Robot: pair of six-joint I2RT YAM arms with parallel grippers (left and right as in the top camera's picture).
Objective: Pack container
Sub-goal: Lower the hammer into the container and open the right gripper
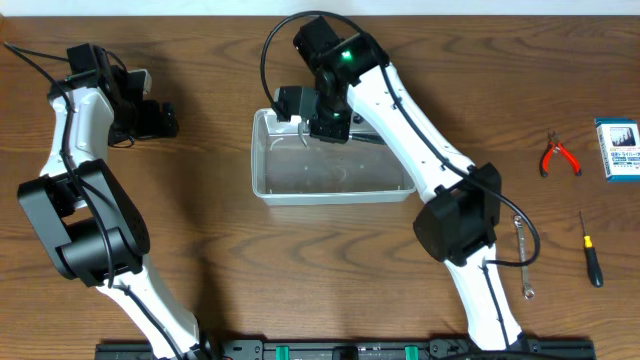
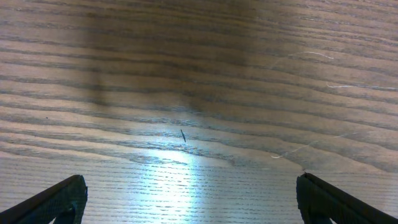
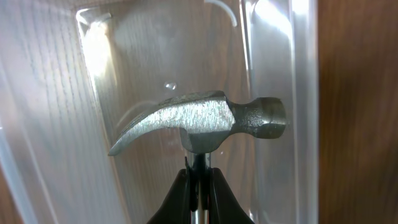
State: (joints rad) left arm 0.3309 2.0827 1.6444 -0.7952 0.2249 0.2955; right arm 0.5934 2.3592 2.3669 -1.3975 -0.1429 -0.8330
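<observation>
Desk (image 1: 200, 220) brown woodgrain. Container (image 1: 330, 195) clear, colourless. Hammer (image 3: 199, 118) scuffed grey. Pliers (image 1: 558, 157) red-handled. Box (image 1: 618, 150) blue/white. Screwdriver (image 1: 592, 255) black, yellow mark.

The brown wooden worktop (image 1: 300, 270) holds a clear plastic tub with round corners (image 1: 330, 197) near the middle. Far to the right lie red-handled pliers (image 1: 557, 157) near a small blue-and-white box (image 1: 618, 150). Below them lie a black-handled screwdriver (image 1: 592, 252) and a thin silver wrench (image 1: 524, 265).
</observation>
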